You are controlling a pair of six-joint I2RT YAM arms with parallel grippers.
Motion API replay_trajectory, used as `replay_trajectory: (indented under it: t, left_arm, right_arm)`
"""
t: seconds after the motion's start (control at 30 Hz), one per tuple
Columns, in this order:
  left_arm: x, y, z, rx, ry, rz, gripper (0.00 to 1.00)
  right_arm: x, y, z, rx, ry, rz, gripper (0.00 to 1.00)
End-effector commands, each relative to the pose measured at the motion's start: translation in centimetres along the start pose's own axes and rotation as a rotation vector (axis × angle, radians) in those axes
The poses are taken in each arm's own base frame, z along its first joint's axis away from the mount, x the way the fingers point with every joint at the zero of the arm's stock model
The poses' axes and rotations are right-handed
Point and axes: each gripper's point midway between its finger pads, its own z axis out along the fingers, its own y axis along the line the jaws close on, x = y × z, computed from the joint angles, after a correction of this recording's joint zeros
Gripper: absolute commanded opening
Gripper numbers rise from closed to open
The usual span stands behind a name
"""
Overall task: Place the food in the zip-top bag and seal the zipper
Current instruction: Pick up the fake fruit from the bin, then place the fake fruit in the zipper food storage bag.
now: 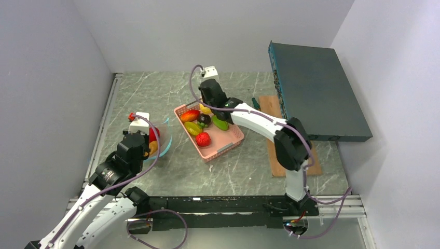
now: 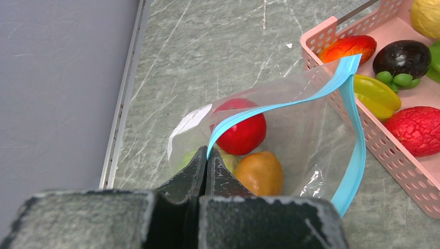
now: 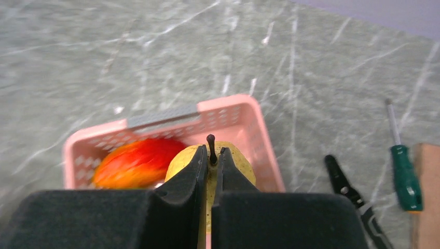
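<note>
The clear zip-top bag (image 2: 306, 145) stands open on the table, left of the pink basket (image 2: 363, 140). My left gripper (image 2: 207, 155) is shut on its teal-blue zipper (image 2: 290, 101), holding the mouth up. Inside lie a red piece (image 2: 244, 132), an orange piece (image 2: 262, 171) and a green one (image 2: 187, 158). My right gripper (image 3: 210, 158) is shut on the dark stem (image 3: 210, 142) of a yellow pear (image 3: 236, 161) at the basket's far corner (image 3: 233, 111); whether the pear is lifted I cannot tell. More food stays in the basket: a red-orange piece (image 2: 348, 46), a dark purple one (image 2: 402, 54), a yellow one (image 2: 376, 93), a red one (image 2: 417, 129).
A green-handled screwdriver (image 3: 403, 174) and a black tool (image 3: 342, 181) lie right of the basket beside a wooden board (image 1: 270, 104). A large dark flat box (image 1: 316, 88) overhangs the board at the right. Grey walls close in the left, back and right.
</note>
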Motion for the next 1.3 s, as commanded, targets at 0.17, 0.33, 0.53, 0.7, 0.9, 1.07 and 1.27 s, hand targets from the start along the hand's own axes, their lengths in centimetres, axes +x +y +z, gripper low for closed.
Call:
replay_trajectory:
  t: [0.17,0.33,0.53,0.7,0.9,1.07,1.27]
  left_arm:
    - [-0.8,0.1,-0.1,0.000,-0.032,-0.023,0.00]
    - [-0.8,0.2,-0.1,-0.004,-0.035,-0.025,0.00]
    - [-0.8,0.3,-0.2,-0.010,-0.035,-0.029,0.00]
    - [-0.7,0.4,-0.2,-0.012,-0.032,-0.028,0.00]
    - [-0.8,0.3,-0.2,-0.009,-0.037,-0.030,0.00]
    - [-0.9,0.3,-0.2,-0.008,-0.040,-0.031,0.00]
    - [-0.9,0.2,-0.2,-0.002,-0.042,-0.030,0.00]
  right_arm:
    - [-7.3,9.9,-15.8,-0.790,-0.208,0.350,0.00]
    - [-7.7,14.0,-21.7,-0.933,-0.226,0.443,0.00]
    - [-6.1,18.1,-21.7,-0.894,-0.164,0.645,0.00]
    - [-3.6,19.6,-18.3,-0.749,-0.123,0.714,0.00]
    - [-1.5,19.9,-16.2,-0.630,-0.110,0.733,0.00]
    - [-0.6,21.5,-15.8,-0.645,-0.065,0.717,0.13]
    - [0.2,24.7,-16.1,-0.714,0.033,0.644,0.46]
